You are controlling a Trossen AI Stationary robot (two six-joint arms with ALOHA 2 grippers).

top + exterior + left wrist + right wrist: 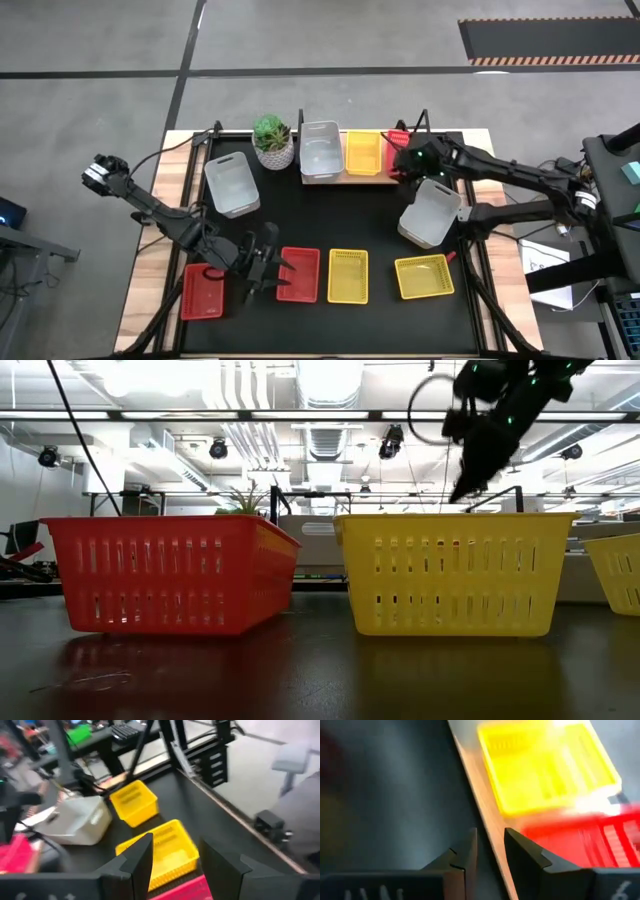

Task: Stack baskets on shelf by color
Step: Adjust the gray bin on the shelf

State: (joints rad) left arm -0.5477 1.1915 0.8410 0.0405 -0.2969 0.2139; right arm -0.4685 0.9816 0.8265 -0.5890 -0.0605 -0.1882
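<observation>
Black matting fills my table. Nearest me, my left gripper [262,268], fingers spread and empty, sits beside a red basket [298,274], its long axis running away from me. Farther back, my right gripper [405,168], slightly parted and holding nothing, hovers at the shelf [345,176] by its red basket [397,141]. A readable "6" marks my right gripper.

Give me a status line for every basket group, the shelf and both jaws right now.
Shelf: holds three baskets, white, yellow, red, side by side.
White basket left of the plant: on the mat, upright.
White basket on the right: tilted on the mat.
Front row: two red, two yellow, unstacked.
Left gripper: jaws open, empty.
Right gripper: jaws narrowly apart, empty, by the shelf's red basket.
</observation>
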